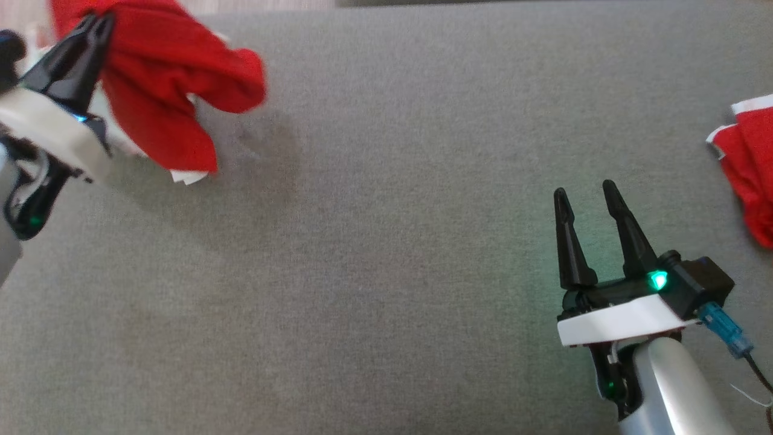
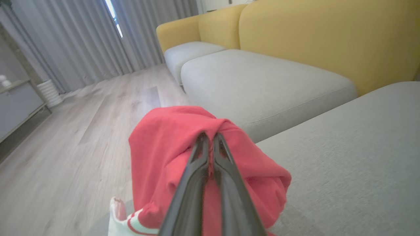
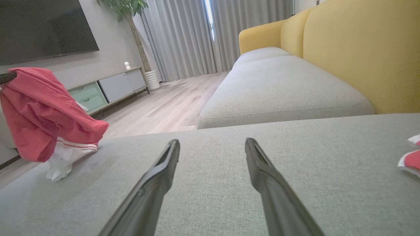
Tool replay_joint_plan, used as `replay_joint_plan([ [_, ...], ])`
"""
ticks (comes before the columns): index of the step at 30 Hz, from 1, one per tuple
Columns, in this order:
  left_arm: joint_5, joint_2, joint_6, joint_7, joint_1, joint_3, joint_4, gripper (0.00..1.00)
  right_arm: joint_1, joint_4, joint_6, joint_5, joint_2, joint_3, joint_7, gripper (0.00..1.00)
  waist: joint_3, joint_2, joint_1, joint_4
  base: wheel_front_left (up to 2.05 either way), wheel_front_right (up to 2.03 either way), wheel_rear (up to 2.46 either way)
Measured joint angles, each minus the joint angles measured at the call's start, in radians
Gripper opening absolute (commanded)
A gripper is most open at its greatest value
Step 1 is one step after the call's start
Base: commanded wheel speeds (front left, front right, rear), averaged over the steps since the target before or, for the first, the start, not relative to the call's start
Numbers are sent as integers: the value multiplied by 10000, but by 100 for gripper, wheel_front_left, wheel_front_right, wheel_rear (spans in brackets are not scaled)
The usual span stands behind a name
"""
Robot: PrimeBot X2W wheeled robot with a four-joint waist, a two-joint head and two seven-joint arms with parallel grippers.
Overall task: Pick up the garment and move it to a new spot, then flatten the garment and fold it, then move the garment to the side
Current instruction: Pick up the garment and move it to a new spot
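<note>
A red garment (image 1: 163,84) with white trim hangs bunched at the upper left of the head view, lifted off the grey cushion. My left gripper (image 1: 99,21) is shut on its top fold. In the left wrist view the two fingers pinch the red garment (image 2: 164,154) at their tips, my left gripper (image 2: 210,135) shut. The right wrist view shows the garment (image 3: 39,111) dangling at the left, its white hem touching the cushion. My right gripper (image 1: 584,192) stands open over bare cushion at the lower right, nothing between its fingers; my right gripper (image 3: 211,141) points across the seat.
A second red and white cloth (image 1: 749,163) lies at the right edge of the grey cushion (image 1: 386,241). Beyond are a yellow sofa back (image 3: 361,49), wooden floor (image 3: 170,105), a low cabinet (image 3: 108,88) and curtains (image 3: 197,36).
</note>
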Motion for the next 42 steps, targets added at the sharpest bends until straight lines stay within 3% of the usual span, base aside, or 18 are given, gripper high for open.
replay_joint_plan([
  [6, 343, 19, 155, 253, -254, -222, -1369, 0, 27, 94, 0, 242, 0, 31, 0, 100, -612, 0, 0, -125, 0, 0, 0],
  [17, -203, 299, 1277, 2163, -242, -531, -4794, 0, 407, 59, 0, 453, 2, 23, 0, 100, -1289, 0, -1, -720, 0, 0, 0],
  [22, -378, 485, 1751, 3285, -187, -880, -5465, 0, 371, -50, 0, 642, 0, 176, 0, 100, -1123, 1, 1, -1259, 0, 0, 0],
  [26, -376, 472, 1760, 3827, -200, -1145, -5419, 0, 139, -182, 0, 802, 0, 456, 0, 100, -859, 1, 1, -1826, 0, 0, 0],
  [31, -159, 71, 1338, 4027, -361, -1390, -4443, 0, -401, -407, 0, 1083, 0, 755, 0, 100, -332, 0, 2, -2582, 0, 0, 0],
  [32, -48, -46, 1269, 3998, -513, -1407, -4130, 9, -475, -426, 0, 1143, 0, 807, 0, 100, -210, 0, 3, -2721, 0, 0, 0],
  [33, 82, -163, 1220, 3877, -704, -1407, -3781, 76, -526, -453, 0, 1193, 0, 844, 0, 100, -85, 0, 3, -2858, 0, 0, 0],
  [34, 282, -276, 1214, 3743, -914, -1407, -3434, 100, -567, -464, 0, 1244, 0, 869, 0, 100, 37, 0, 3, -2980, 0, 0, 0],
  [38, 1277, -894, 1151, 2506, -1865, -1333, -1609, 100, -626, -510, 0, 1310, 0, 965, 0, 100, 553, 0, 4, -3439, 0, 0, 0],
  [42, 1503, -1306, 1147, 1597, -1859, -1241, -734, 100, -625, -500, 0, 1304, 0, 907, 0, 100, 637, 0, 4, -3431, 0, 0, 0],
])
